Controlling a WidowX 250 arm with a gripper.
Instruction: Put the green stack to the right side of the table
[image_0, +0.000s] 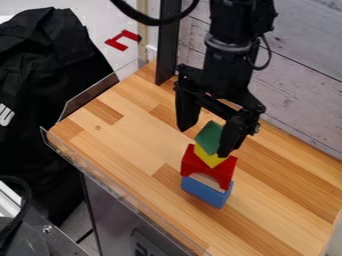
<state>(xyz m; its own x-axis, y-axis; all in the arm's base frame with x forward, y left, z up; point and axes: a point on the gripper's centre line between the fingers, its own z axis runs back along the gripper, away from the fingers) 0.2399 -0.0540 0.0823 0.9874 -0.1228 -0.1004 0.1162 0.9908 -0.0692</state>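
- Green blk (209, 136) tops yellow blk (208, 158), both above red arch (191, 162); prob. why it's 1st to lift.
- Blue blk (205, 192) under arch, prob. as base.
- Gripper (206, 139) above arch, fingers apart w/ green btwn, prob. to straddle it pre-grip.
- High grip should spare arch; low squeeze cld topple it.

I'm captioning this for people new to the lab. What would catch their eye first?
The bright stack on the wooden table: a green block on top, then a yellow one, a red arch and a blue block at the bottom. Next, the black gripper hanging over it, fingers apart at the green block.
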